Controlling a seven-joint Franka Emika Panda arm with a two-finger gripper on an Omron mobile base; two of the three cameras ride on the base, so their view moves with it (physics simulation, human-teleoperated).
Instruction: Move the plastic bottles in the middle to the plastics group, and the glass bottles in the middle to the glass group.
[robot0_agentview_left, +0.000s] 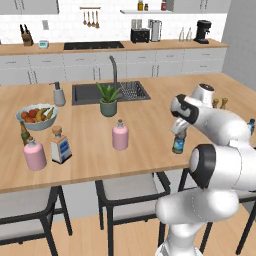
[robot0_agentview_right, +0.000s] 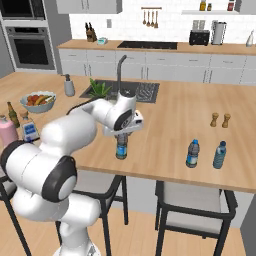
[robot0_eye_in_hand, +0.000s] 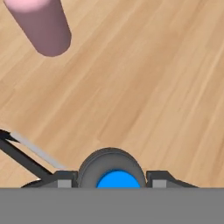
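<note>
While the hand (robot0_agentview_right: 121, 141) grips the small water bottle (robot0_agentview_right: 121, 148) short of the plastics pair (robot0_agentview_right: 205, 154), one glass bottle waits

My own arm covers the top of the small water bottle (robot0_agentview_left: 178, 144) in both base views. In the hand view the pink bottle (robot0_eye_in_hand: 41, 24) is cut off by the top edge.

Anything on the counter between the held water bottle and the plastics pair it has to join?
No. The gripper holds the water bottle, and bare counter lies between it and the two blue-labelled bottles to its right.
</note>
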